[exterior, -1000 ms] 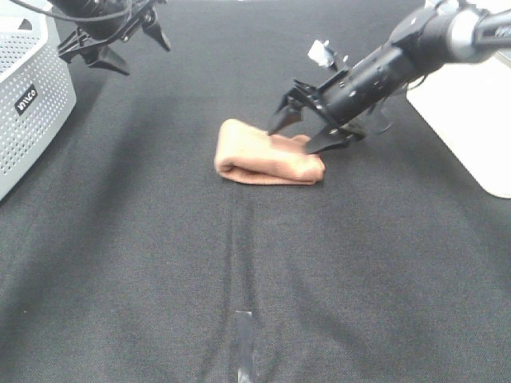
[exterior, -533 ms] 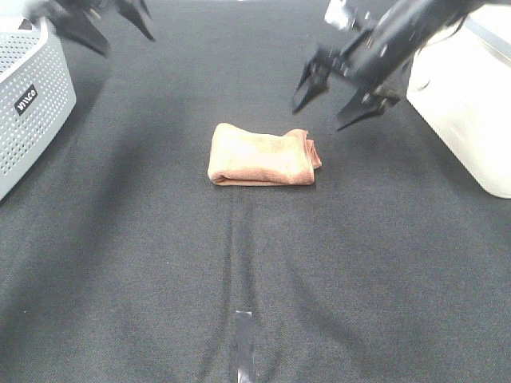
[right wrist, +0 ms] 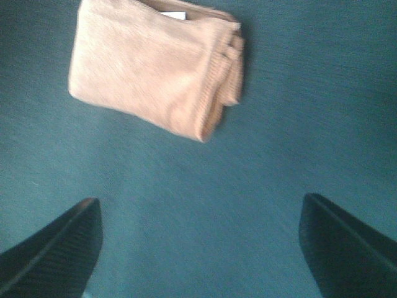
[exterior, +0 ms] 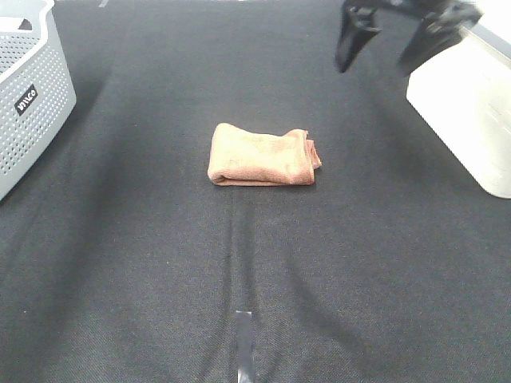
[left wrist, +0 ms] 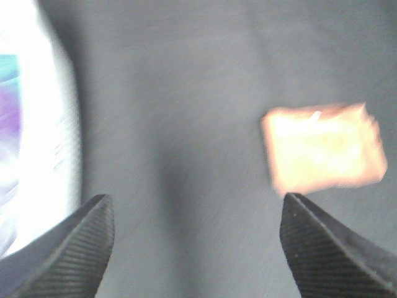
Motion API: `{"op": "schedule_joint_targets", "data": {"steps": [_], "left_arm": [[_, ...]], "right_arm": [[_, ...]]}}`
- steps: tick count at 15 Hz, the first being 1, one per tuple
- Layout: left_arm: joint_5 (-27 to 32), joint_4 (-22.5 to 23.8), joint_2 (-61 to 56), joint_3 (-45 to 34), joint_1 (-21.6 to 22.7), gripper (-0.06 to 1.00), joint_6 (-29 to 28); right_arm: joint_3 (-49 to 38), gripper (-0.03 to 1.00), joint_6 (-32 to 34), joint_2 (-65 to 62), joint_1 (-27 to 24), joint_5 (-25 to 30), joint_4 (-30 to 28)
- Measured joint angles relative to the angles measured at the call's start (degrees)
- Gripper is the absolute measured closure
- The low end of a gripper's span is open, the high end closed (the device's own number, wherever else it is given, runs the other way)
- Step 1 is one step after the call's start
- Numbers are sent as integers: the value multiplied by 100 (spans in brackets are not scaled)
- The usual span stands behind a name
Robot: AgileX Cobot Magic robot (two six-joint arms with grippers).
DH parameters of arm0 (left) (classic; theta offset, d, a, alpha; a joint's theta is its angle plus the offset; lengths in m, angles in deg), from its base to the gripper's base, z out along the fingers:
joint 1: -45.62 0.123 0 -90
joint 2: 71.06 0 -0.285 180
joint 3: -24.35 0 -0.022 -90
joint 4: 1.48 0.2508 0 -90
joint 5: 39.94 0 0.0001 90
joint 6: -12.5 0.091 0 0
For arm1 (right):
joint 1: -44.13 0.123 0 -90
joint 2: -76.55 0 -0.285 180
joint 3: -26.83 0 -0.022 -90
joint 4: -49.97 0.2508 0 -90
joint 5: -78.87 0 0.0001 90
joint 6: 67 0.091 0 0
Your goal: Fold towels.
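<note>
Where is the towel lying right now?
In the exterior high view the folded towel lies near the middle of the black table cover, between the grey basket on the left and the white box on the right, touching neither.

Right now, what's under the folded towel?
The towel lies folded on the black table cover. Only that cover shows around it; anything beneath or between its folded layers is hidden.

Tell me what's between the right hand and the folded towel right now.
Nothing: only bare black cloth separates the right hand from the towel, clearest in the exterior high view.
</note>
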Motion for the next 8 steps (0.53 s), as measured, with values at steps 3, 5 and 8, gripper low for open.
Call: {"op": "schedule_joint_targets", "data": {"steps": [3, 5, 8], "left_arm": [[6, 97, -1610, -1742, 0, 23, 0], [-11, 97, -2716, -2836, 0, 23, 0], [-401, 69, -4887, -4950, 0, 23, 0]], "right_arm": [[-1255, 13, 166, -1261, 218, 17, -338], [-2206, 13, 183, -2137, 218, 17, -516], [-4125, 13, 92, -4137, 218, -327, -544]]}}
